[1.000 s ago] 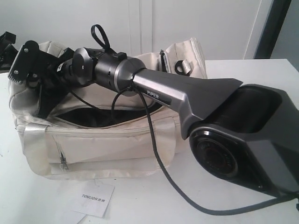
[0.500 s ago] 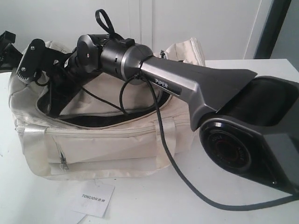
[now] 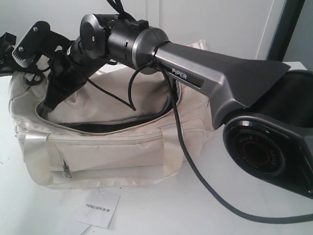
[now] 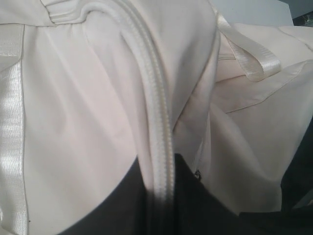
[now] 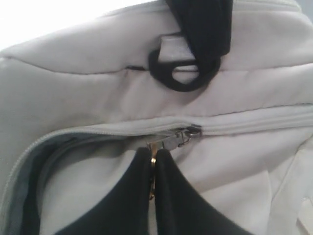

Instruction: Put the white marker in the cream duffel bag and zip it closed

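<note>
the right hand [image 5: 153,155] has just snapped from half open to fully closed, and its two black fingers [image 5: 129,196] now pinch the brass-coloured zipper pull [image 5: 153,164] between their tips. over the same second the arm has risen, lifting the hand and drawing the bag's top flap up with it. i judge the zipping step is only starting: the grip is made, but the pull along the track is not yet done.

just past the fingertips sits the zipper slider [image 5: 188,134]. on one side of it the top zipper [image 5: 254,125] lies closed, and on the other the teeth part to show dark lining. further beyond the hand hangs a black d-ring [image 5: 183,78].

the white marker shows in no view. it may already lie inside, but i cannot tell.

the cream duffel bag [image 3: 112,152] sags softly under the hand, its mouth a dark slit [image 3: 98,127] running away from the fingers, and its front pocket zip [image 3: 66,164] is shut. it sits on the white worktop [image 3: 195,205], with a paper tag [image 3: 98,208] well clear of the hand.

the left hand's state i cannot tell. its camera is filled with cream fabric and a webbing handle [image 4: 249,58].
</note>
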You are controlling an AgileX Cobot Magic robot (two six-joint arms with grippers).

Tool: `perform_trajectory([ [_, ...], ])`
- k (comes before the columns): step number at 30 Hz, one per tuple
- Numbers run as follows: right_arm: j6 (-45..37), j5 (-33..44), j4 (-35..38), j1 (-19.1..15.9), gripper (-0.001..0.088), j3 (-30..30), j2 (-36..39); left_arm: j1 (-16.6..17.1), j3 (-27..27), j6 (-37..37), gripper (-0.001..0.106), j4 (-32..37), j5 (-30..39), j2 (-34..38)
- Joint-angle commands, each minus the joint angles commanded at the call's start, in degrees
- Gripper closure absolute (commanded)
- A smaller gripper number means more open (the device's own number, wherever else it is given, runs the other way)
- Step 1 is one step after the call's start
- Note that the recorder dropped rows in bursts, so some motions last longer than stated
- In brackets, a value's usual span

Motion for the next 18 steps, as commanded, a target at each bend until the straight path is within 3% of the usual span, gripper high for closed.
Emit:
perform_trajectory([
  [12,-0.2,3.0,1.1,0.0,0.0868,0.0,-1.6,0.0,0.0,-0.1,0.105,-0.3,-0.6,0.0],
  [18,-0.9,-0.3,1.4,0.0,0.0868,0.0,-1.6,0.0,0.0,-0.4,0.102,-0.4,-0.1,0.0],
])
